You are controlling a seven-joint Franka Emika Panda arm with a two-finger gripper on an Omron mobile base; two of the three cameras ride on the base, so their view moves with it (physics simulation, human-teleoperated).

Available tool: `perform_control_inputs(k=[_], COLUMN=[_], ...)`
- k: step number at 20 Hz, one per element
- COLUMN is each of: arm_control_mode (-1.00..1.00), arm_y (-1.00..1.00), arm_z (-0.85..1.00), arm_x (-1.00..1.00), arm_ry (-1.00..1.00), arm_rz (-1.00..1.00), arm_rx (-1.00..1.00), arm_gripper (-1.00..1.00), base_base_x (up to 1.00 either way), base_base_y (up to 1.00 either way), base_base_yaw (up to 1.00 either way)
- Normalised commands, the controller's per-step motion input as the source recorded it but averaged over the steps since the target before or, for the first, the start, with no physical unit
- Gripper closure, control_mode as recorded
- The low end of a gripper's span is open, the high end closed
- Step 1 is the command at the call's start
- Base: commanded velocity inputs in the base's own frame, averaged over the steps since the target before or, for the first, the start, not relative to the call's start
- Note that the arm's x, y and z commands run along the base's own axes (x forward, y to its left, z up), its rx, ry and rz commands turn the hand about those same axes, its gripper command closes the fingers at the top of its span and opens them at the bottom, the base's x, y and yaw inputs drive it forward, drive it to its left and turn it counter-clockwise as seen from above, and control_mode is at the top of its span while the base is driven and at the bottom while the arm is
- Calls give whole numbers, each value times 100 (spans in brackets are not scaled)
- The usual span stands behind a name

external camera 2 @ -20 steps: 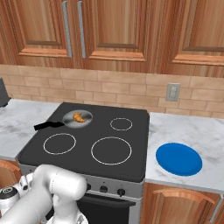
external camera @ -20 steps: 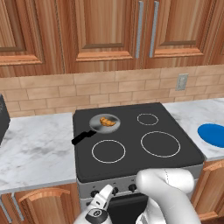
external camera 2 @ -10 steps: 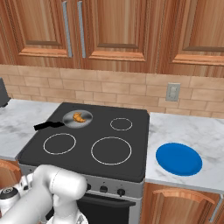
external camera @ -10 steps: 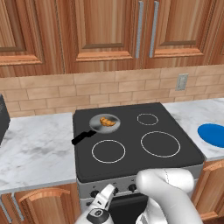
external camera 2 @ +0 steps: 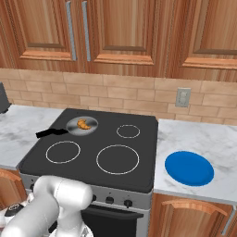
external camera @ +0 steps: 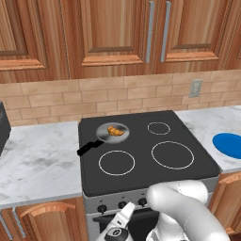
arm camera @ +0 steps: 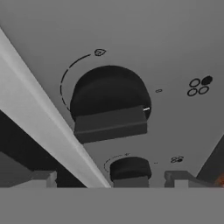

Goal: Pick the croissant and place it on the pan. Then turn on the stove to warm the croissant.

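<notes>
The croissant (external camera: 115,131) lies in the pan (external camera: 105,136) on the stove's (external camera: 188,178) rear left burner, pan handle reaching toward the left edge. The gripper (arm camera: 113,179), fingers spread apart and gripping nothing, faces a black knob (arm camera: 110,107) on the steel front; a blue plate (external camera 2: 189,167) sits on the right counter (external camera 2: 217,143)

Tool (arm camera: 109,177) has edged slightly at the knob (arm camera: 109,105)
</notes>
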Motion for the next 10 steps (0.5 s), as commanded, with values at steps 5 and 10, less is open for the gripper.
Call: perform_control_inputs(k=[5,10], arm_control_mode=[-100,-100], arm_y=[-2,12], arm_z=[0,0], arm_x=[3,0], arm_ry=[0,0], arm_rz=[0,0], arm_rx=[0,0], arm_gripper=[-100,-100], base_base_x=[0,0], base_base_y=[0,0], base_base_yaw=[0,0])
